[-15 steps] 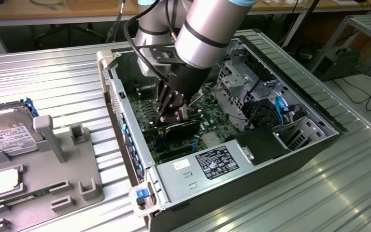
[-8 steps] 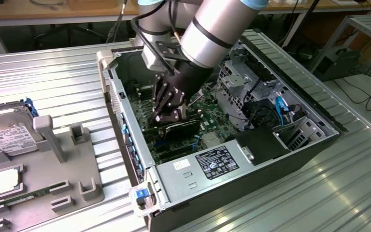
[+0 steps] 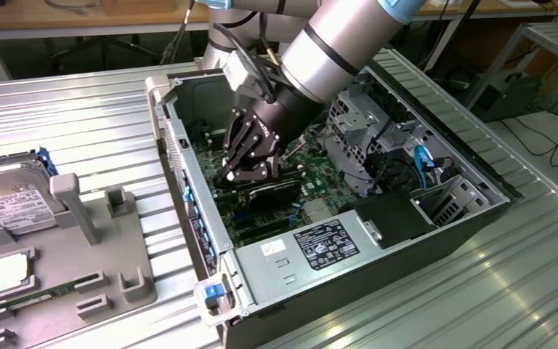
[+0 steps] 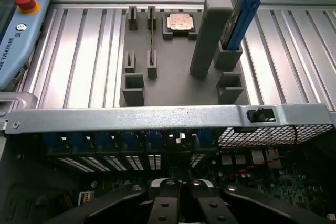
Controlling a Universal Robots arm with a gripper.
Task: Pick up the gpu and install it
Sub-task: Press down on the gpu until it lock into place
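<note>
Hovering: closed gripper (image 3: 250, 173) | gpu (image 3: 271, 193) just beneath fingertips, seated on motherboard (image 3: 304, 211)

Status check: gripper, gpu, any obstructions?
Gripper shut, down inside the case. Gpu directly beneath it on the motherboard. Drive cage close beside the arm.

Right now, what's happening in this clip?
The robot arm has its pincer, shut, down inside the open PC case, right over the gpu standing on the motherboard. On the gray tray beside the case sit a hard drive, a CPU and a memory stick.
</note>
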